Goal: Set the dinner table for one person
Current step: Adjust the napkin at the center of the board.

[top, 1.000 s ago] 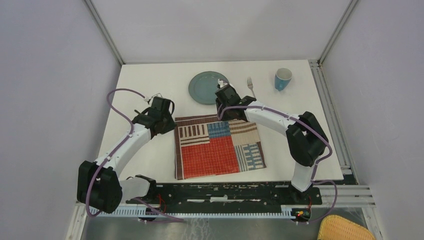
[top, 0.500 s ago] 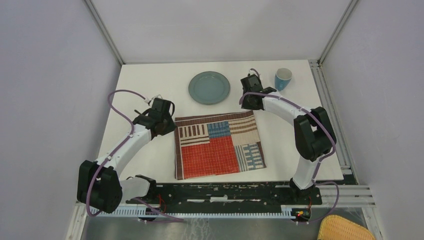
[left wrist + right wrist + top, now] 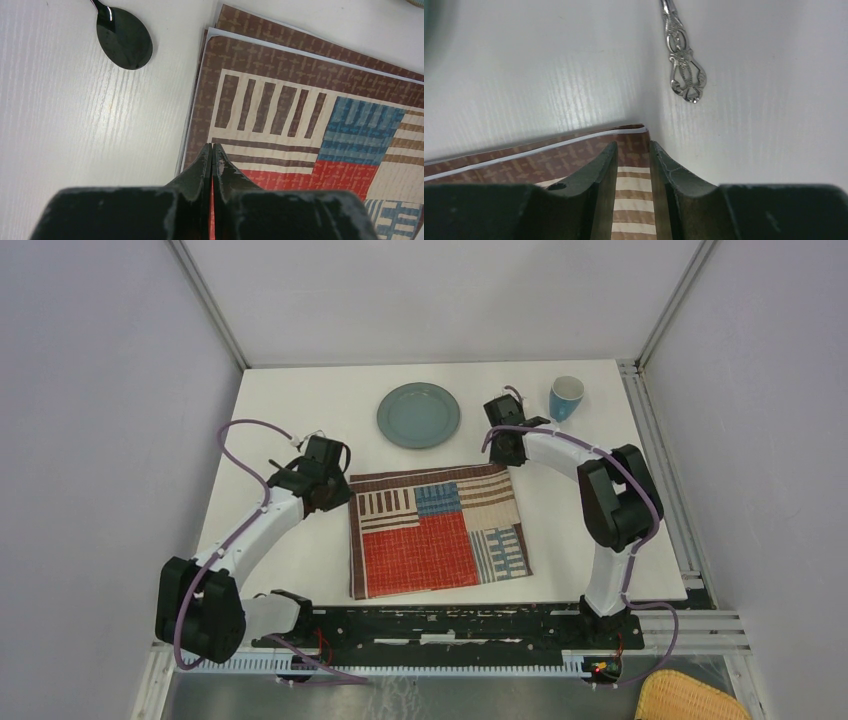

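The left gripper [image 3: 212,148], clenched, is poised at the left edge of the placemat [image 3: 437,530], which lies on the dinner table [image 3: 300,400] spanning the whole workspace. The right gripper [image 3: 633,150], slightly parted and empty, is best lowered astride the back right corner of the placemat and closed on it.

**Caller:** Any lettering on the placemat [image 3: 437,528]?
**Spotter:** None, just woven stripes and colour blocks, even close up from the left wrist

**Caller:** The cup [image 3: 566,397], the plate [image 3: 418,415]?
**Spotter:** Both plain from above, no word or number to read

**Caller:** The cutlery?
**Spotter:** The fork [image 3: 684,75] handle shows scrollwork only, the spoon [image 3: 124,42] bowl just reflections, and the dinner table [image 3: 300,410] top is unmarked white, so no text can be read in any view
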You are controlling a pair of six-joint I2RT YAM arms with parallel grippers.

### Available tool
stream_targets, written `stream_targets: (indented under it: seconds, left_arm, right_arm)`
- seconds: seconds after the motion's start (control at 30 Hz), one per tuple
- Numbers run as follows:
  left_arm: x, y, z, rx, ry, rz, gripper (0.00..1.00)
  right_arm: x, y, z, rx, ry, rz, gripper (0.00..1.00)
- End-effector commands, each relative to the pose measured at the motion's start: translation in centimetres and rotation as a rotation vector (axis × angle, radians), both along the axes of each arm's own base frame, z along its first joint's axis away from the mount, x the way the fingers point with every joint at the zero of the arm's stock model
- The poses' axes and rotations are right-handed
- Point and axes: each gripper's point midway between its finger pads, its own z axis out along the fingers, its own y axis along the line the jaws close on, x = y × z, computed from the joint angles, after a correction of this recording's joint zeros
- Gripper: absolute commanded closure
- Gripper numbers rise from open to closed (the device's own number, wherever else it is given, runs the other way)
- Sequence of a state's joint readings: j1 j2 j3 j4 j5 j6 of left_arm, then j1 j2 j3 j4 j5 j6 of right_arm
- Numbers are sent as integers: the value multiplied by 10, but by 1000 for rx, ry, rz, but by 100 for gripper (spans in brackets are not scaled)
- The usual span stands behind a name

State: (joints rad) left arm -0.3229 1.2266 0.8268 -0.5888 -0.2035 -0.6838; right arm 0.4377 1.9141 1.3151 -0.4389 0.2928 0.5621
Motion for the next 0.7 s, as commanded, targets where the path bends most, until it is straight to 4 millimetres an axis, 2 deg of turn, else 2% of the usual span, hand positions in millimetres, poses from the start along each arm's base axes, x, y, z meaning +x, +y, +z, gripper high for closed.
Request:
stream_targets:
  seconds: [0.0,0.2,0.6,0.67]
  left_arm:
    - [12,-5,10,-20,-40,12,96]
    - [12,-5,11,-16,-41,8,96]
    - [11,-4,12,-11,-43,10,96]
    - [11,-4,11,-11,-40,10,96]
  right_arm:
    - [4,-15,22,-14,-66,-49,64]
    - [1,-18,9,-1,-39,-49,64]
    - [5,-10,3,69,-26,-47,65]
    - [6,-8,2,76,-24,-47,68]
